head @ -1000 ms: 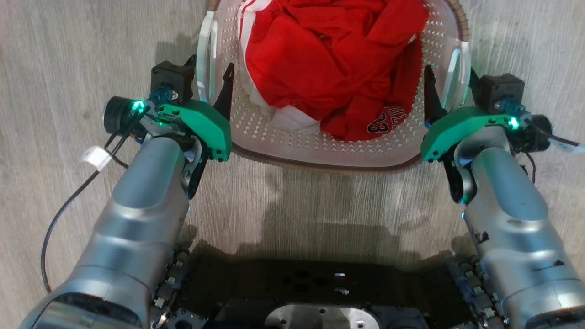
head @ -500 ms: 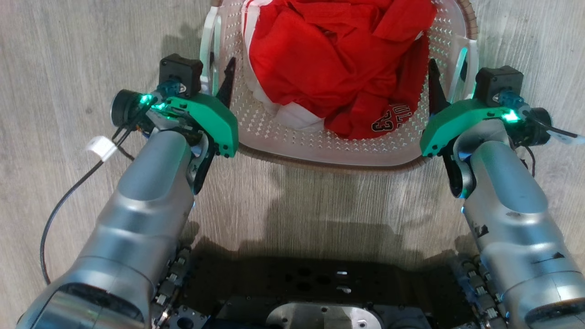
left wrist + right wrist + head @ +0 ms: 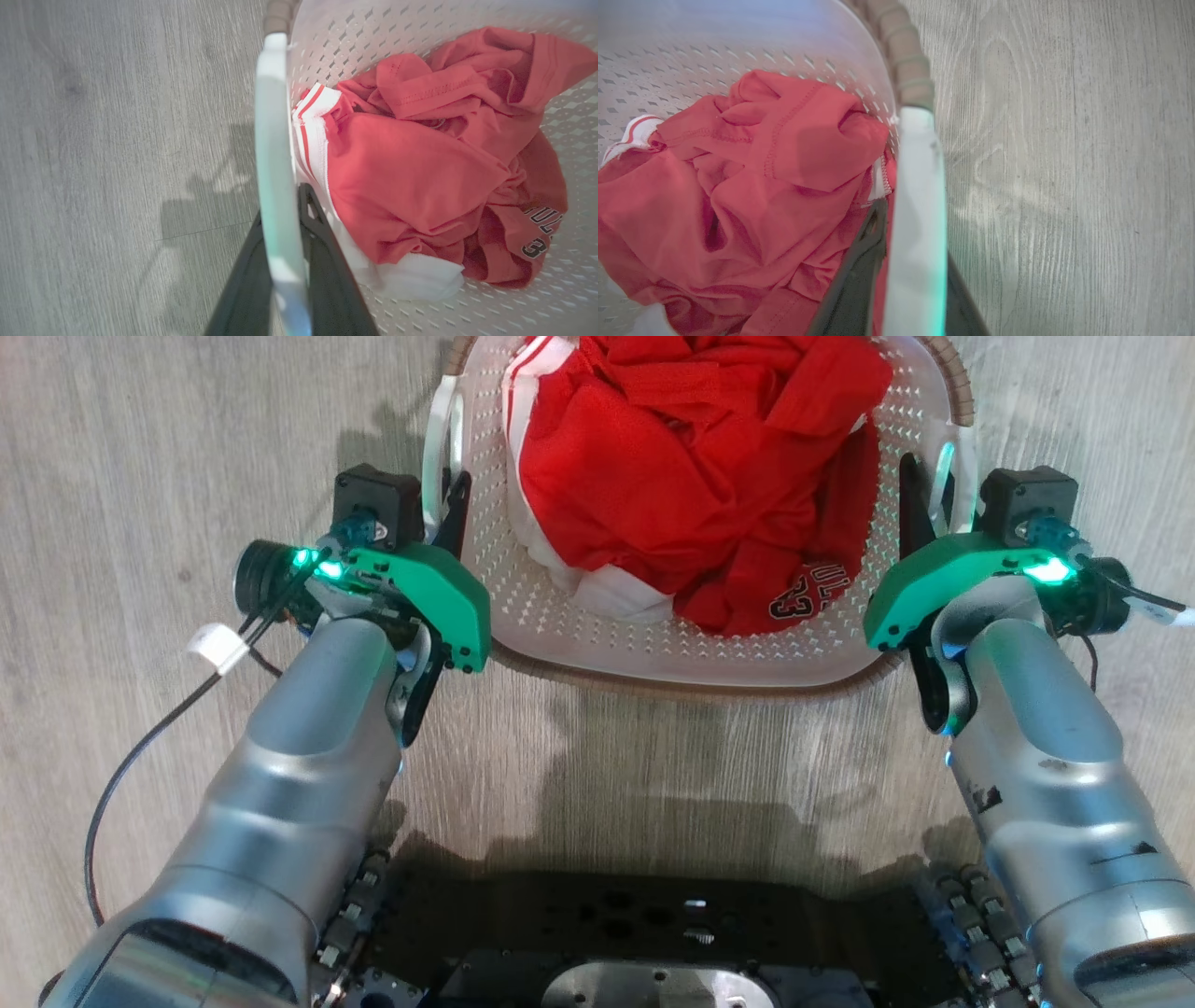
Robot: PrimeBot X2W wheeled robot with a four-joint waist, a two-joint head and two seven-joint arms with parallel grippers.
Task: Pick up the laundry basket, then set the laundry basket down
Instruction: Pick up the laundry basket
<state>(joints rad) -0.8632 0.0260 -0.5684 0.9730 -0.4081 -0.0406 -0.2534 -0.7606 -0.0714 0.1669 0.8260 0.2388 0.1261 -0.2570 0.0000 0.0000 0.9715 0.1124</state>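
A thin black cable (image 3: pixel 131 765) with one white tag loops over the pale grey, wood-grain floor (image 3: pixel 140 448) at my far left. My left gripper (image 3: pixel 446 509), under its green shell, has its two long dark fingers (image 3: pixel 243 289) pressed to either side of the left handle (image 3: pixel 275 140), a smooth, flat white plastic strap: clamped on the laundry basket (image 3: pixel 672 653). The basket lies straight ahead, between my two grippers. It is rounded-rectangular, its white wall pricked with small diamond holes, its rim a ribbed brown weave. Inside it is a crumpled heap of red cloth (image 3: pixel 691 476) with white banding and dark lettering. At the right handle (image 3: pixel 920 186) my right gripper (image 3: pixel 934 499) is likewise closed on it, one finger inside and one outside. I count one basket, two handles and two grippers. I cannot tell how many garments there are.
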